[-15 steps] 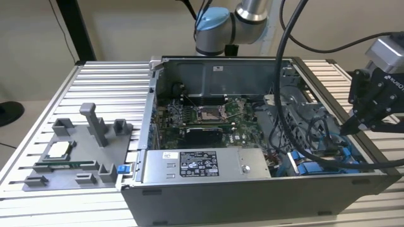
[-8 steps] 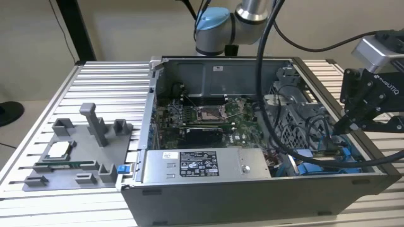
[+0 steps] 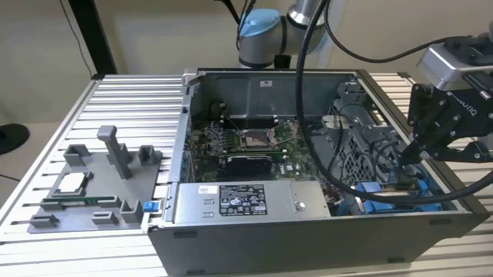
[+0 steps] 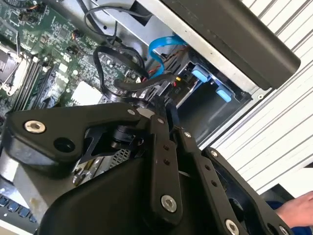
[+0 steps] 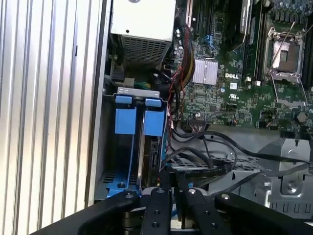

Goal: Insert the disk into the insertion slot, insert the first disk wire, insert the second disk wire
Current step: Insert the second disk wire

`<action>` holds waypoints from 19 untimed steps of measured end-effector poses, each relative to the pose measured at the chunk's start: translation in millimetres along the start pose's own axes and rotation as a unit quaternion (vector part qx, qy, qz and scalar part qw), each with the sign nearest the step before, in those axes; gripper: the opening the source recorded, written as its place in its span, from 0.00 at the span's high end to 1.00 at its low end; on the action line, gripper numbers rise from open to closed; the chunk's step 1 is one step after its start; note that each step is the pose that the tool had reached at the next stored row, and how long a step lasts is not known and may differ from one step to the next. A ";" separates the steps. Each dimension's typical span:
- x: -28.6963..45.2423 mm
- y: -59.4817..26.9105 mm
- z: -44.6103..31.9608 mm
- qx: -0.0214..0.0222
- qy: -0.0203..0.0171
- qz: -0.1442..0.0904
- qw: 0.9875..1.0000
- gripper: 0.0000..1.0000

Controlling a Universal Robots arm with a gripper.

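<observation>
The disk (image 5: 150, 147) sits on edge in the insertion slot (image 5: 125, 122), and the gripper (image 5: 169, 182), fingers narrowed on a black wire (image 5: 205, 169), works beside it, so wiring seems unfinished.

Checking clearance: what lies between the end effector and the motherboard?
Black cables loop between the end effector and the motherboard, in the first wrist view.

— What sits around me, off the job?

— An open computer case (image 3: 308, 231) on a slatted metal table (image 3: 131, 109). Inside lies a green motherboard (image 3: 254, 144), a grey power-supply box (image 3: 246, 202) near it. A grey fixture tray (image 3: 92, 184) rests at the exterior view's left.
</observation>
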State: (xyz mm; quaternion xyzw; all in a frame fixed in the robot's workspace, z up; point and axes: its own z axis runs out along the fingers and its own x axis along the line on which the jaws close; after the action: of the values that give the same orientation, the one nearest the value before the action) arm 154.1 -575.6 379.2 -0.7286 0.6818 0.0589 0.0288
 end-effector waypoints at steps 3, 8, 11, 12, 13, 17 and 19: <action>0.1 6.0 0.2 0.003 0.000 0.000 1.000 1.00; 6.0 12.2 1.3 0.013 0.001 -0.002 1.000 1.00; 8.8 14.9 4.7 0.020 0.001 -0.002 1.000 1.00; 9.3 15.7 6.2 0.021 0.001 -0.003 1.000 1.00; 9.6 16.3 7.8 0.023 0.002 -0.003 1.000 1.00; 11.0 17.5 14.9 0.027 0.002 -0.001 1.000 1.00; 11.6 17.5 17.7 0.029 0.002 0.001 1.000 1.00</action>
State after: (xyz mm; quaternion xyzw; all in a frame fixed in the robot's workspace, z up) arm 136.6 -586.1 360.9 -0.7270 0.6839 0.0377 0.0480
